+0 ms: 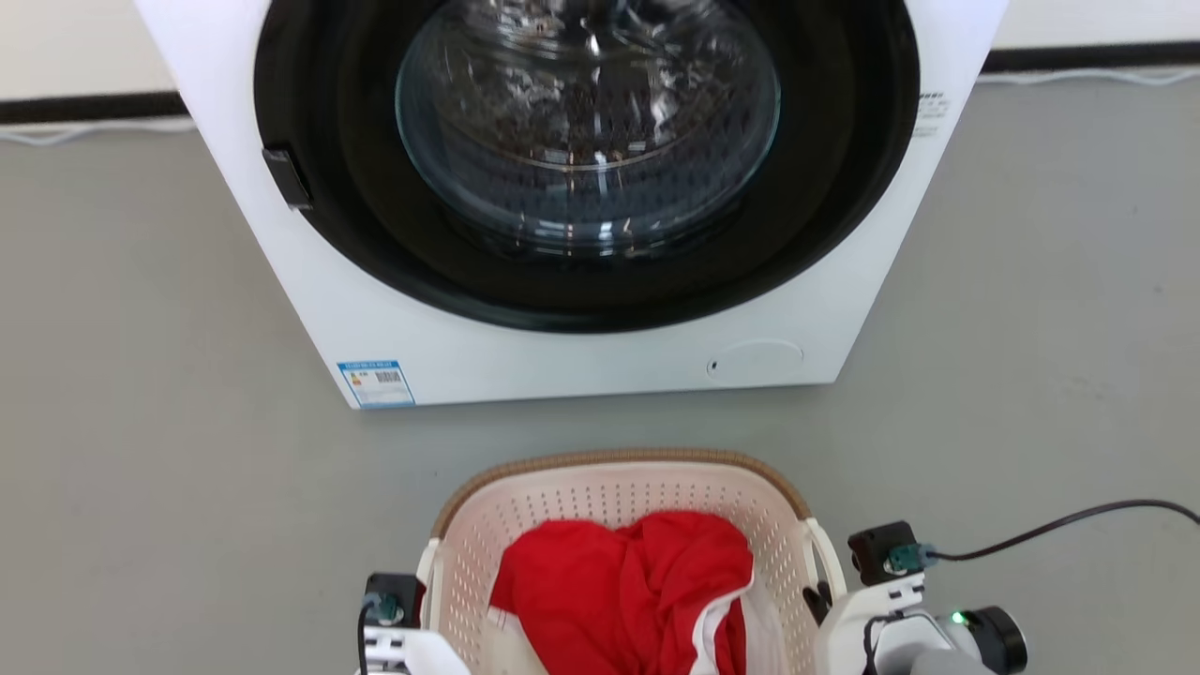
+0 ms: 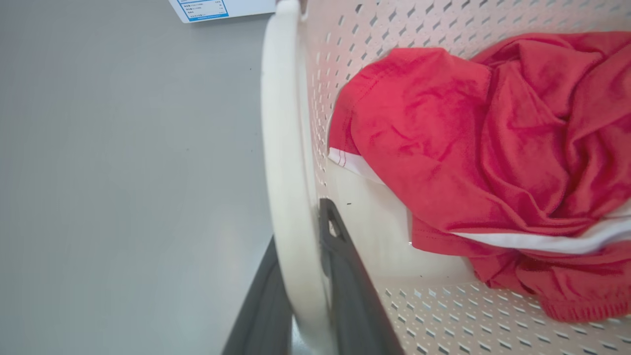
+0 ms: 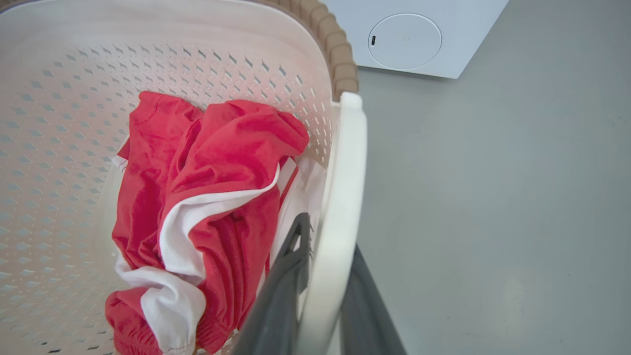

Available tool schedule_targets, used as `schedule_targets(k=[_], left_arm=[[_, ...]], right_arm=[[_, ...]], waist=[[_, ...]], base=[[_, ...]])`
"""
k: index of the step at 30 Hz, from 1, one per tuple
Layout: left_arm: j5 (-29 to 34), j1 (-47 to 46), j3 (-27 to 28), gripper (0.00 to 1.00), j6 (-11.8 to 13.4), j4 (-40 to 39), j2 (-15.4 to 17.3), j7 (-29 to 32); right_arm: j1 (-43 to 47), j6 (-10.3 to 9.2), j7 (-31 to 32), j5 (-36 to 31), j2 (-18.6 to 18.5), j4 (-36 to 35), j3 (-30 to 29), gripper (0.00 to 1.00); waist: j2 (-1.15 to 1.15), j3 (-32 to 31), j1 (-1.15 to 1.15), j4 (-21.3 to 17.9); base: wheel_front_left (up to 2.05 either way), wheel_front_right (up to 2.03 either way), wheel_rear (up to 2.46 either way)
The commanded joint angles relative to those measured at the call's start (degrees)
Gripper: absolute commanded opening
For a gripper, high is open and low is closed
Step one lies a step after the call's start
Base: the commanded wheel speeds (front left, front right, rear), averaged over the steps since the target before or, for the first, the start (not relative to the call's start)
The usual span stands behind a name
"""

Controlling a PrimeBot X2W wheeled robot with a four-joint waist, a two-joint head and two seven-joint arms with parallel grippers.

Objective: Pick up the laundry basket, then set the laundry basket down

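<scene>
Left gripper [image 2: 300, 222] and right gripper [image 3: 329, 232] fingers [image 3: 276, 296] each pinch a white loop handle [image 3: 345, 162] of the cream-white perforated plastic laundry basket [image 1: 609, 497]; grabbed, lift unclear, set-down to go.

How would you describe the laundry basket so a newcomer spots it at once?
Find the big white washing machine with the round glass door on the grey floor. Directly in front of it, nearer the robot, is the laundry basket: small, cream-white perforated plastic with white loop handles. Its brown woven-look rim and the red-and-white garment inside set it apart.
</scene>
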Motion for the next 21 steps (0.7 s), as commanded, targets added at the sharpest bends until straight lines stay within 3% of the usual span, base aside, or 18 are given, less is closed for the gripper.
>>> schedule_targets(k=[1, 21], left_arm=[[-0.5, 0.8, 0.7, 0.00, 1.1, -0.2, 1.6, -0.4], [-3.3, 6.4, -5.1, 0.00, 2.1, -3.2, 1.5, 0.8]], right_arm=[[0.2, 0.37, 0.1, 0.3, 0.2, -0.7, 1.5, 0.00], [4.0, 0.37, 1.2, 5.8, 0.2, -1.2, 6.2, 0.00]], waist=[[0.00, -1.6, 0.00, 0.0], [0.00, -7.1, 0.00, 1.0]], base=[[0.00, 0.00, 0.00], [0.00, 0.00, 0.00]])
